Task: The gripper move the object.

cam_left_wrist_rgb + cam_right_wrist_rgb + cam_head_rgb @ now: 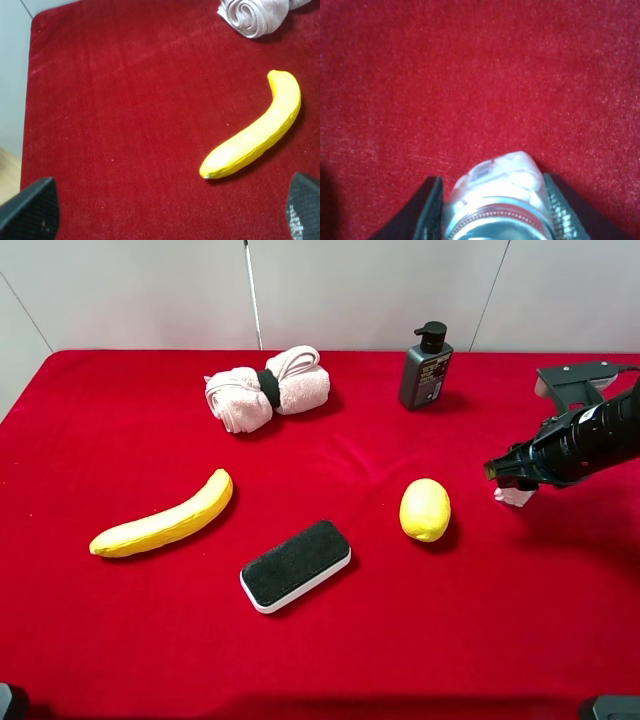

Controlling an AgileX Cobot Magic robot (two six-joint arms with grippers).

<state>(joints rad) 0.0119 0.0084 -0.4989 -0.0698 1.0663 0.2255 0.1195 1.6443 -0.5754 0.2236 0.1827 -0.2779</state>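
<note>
The small clear bottle (495, 187) with a silver cap and whitish-pink pellets sits between the black fingers (427, 212) of my right gripper (492, 210), which press against its two sides. In the high view the right gripper (508, 478) reaches in from the right, and only the bottle's pale bottom (515, 497) shows under it, on or just above the red cloth to the right of the lemon (425, 509). My left gripper (167, 207) is open and empty over the cloth near the banana (257, 132). It does not show in the high view.
A banana (165, 520) lies at the left and a black-and-white eraser block (296, 565) in the middle front. A rolled pink towel (266, 388) and a dark pump bottle (426, 367) stand at the back. The red cloth (120, 420) covers the table.
</note>
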